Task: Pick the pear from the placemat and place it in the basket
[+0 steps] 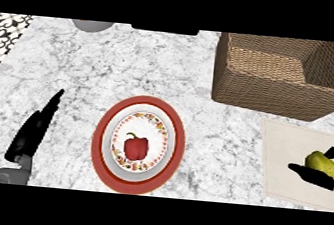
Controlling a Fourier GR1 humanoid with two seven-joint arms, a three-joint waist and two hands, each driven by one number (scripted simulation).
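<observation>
Near the tabletop's left edge my left robot hand (33, 128) rests with its fingers straight and together, holding nothing, and just to its right a red bell pepper (136, 146) lies in the middle of a patterned plate (160, 134) that sits on a wider red plate (108, 124). Toward the far right corner stands the woven basket (276, 89), and nearer me, at the right edge, my right robot hand (328, 174) curls its fingers and thumb round the yellow-green pear (319, 162) over the pale placemat (288, 160).
</observation>
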